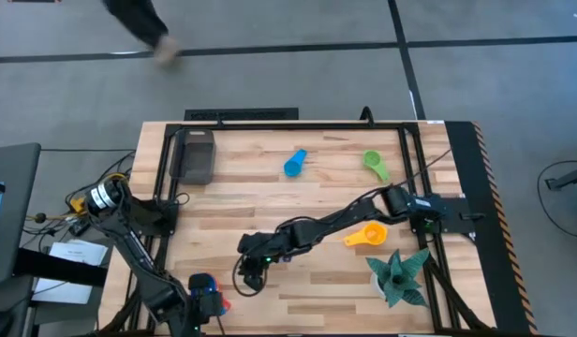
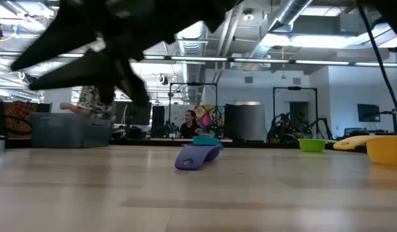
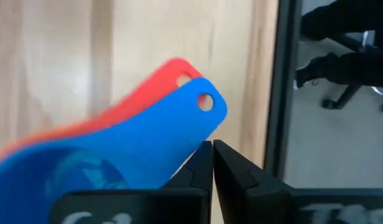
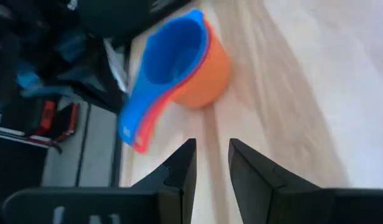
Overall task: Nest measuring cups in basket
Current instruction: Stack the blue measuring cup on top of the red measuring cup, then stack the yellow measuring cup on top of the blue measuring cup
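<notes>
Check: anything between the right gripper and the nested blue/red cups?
Nothing visible. In the right wrist view, bare table lies between the open right gripper and the blue cup nested in the red cup.

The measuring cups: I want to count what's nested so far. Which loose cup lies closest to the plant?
The yellow cup, just up-left of the plant. The green cup and light blue cup lie farther up the table.

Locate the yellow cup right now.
High view: the yellow cup lies on the table's right half, just above the teal spiky plant and below the green cup, beside the right arm.
</notes>
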